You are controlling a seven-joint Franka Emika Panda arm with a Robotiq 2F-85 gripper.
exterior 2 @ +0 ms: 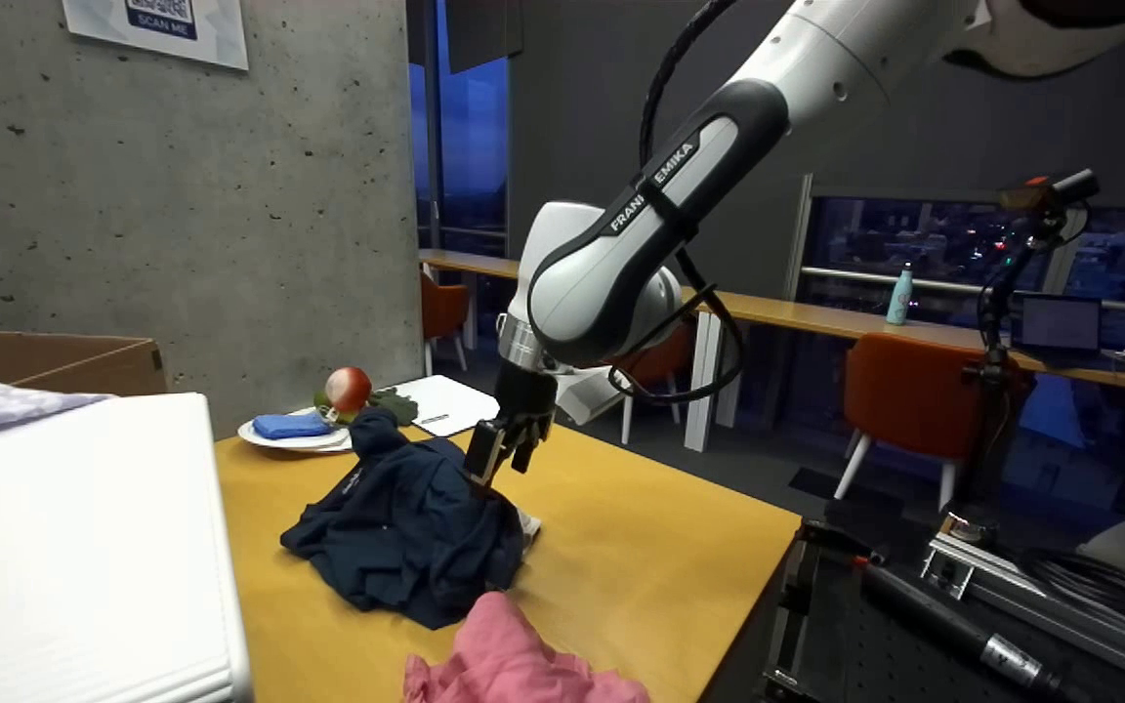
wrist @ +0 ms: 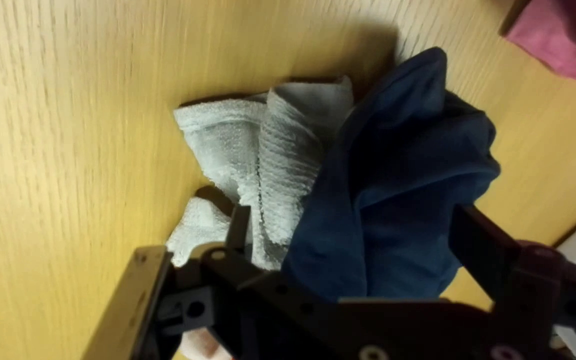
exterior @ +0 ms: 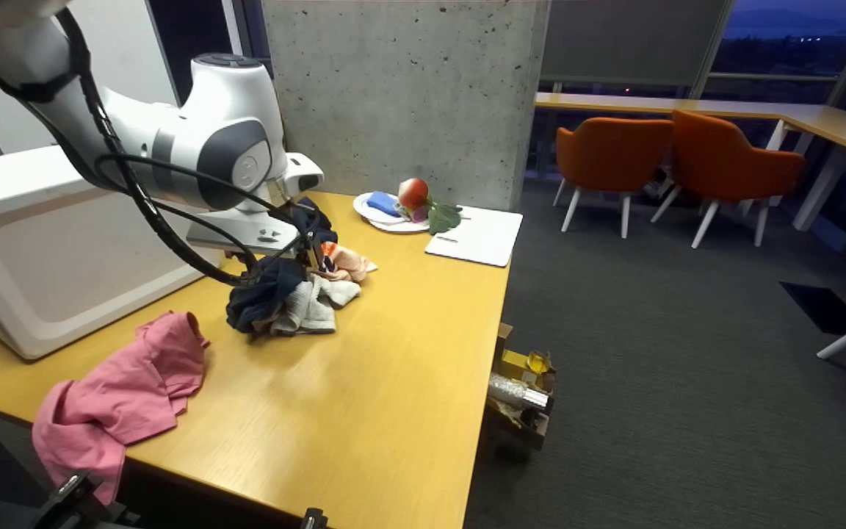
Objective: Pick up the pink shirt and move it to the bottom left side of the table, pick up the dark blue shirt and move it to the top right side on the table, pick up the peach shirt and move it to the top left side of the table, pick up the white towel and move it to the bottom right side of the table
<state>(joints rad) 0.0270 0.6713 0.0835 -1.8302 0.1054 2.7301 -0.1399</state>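
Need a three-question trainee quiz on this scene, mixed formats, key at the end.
1. True or false: bare table shows between the pink shirt and the dark blue shirt.
2. Which cloth hangs over the table's edge? A) white towel B) peach shirt C) pink shirt
3. Fill in: in the wrist view, the pincer stands ____ (open or shut).
Key: 1 true; 2 C; 3 open.
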